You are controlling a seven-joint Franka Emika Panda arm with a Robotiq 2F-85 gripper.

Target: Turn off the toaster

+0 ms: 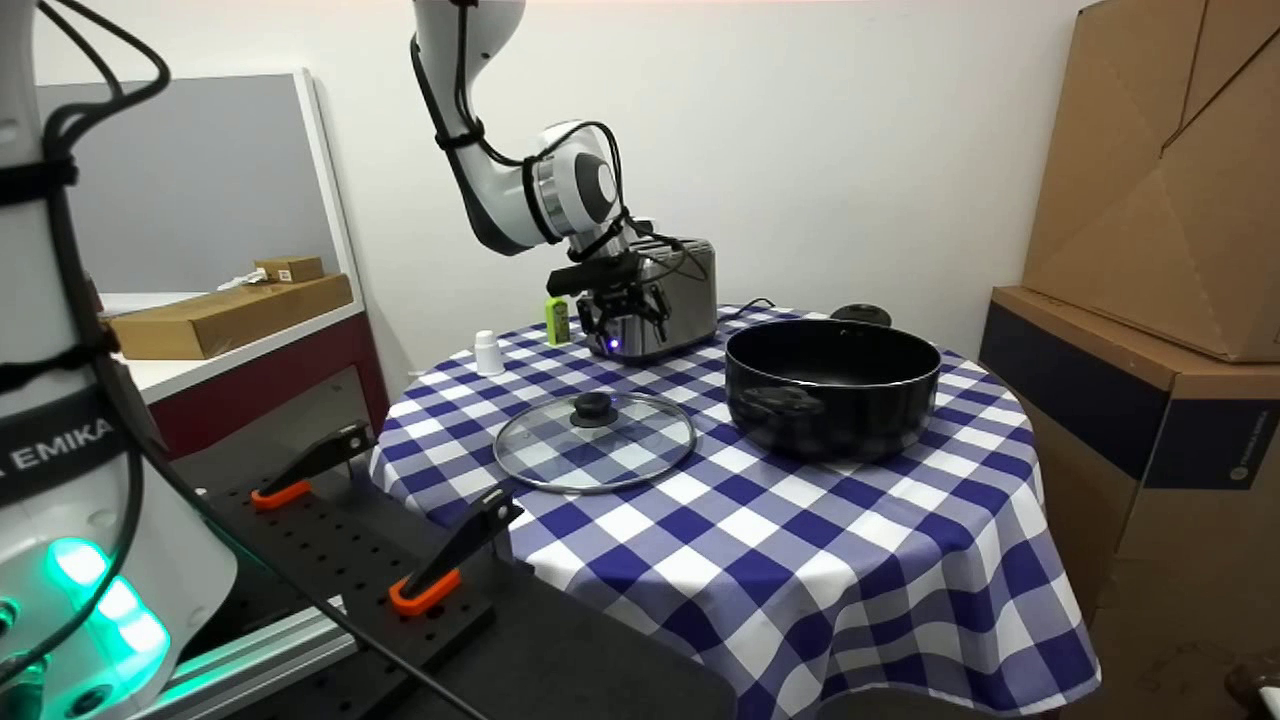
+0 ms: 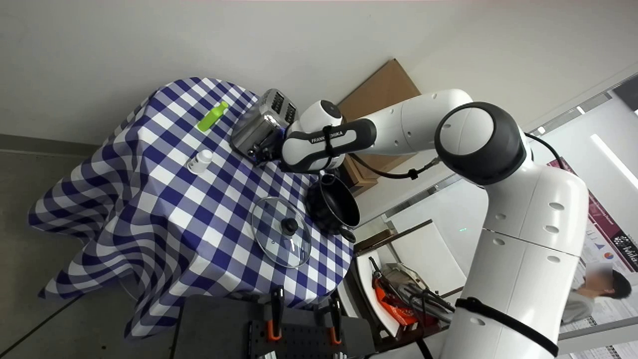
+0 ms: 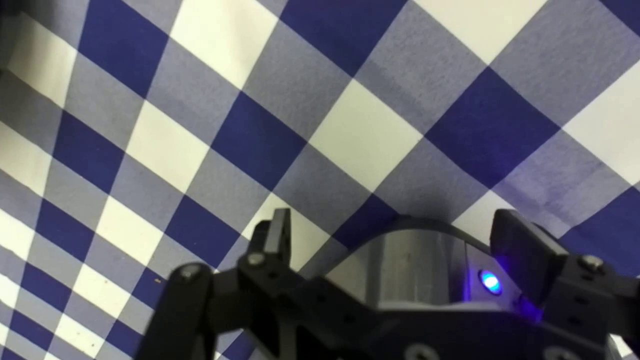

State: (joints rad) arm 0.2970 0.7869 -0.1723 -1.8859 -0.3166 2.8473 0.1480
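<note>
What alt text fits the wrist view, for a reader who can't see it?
The end effector, jaws apart, spans the bottom; between its jaws show part of the shiny metal toaster and its lit blue light. Blue-and-white checkered tablecloth fills most of the view.

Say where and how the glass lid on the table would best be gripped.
By the black knob, probably from straight above, jaws closing on opposite sides of it. The glass lid lies flat on the checked tablecloth, and the knob rises from its centre; the low, wide glass around it likely offers far less to pinch.
</note>
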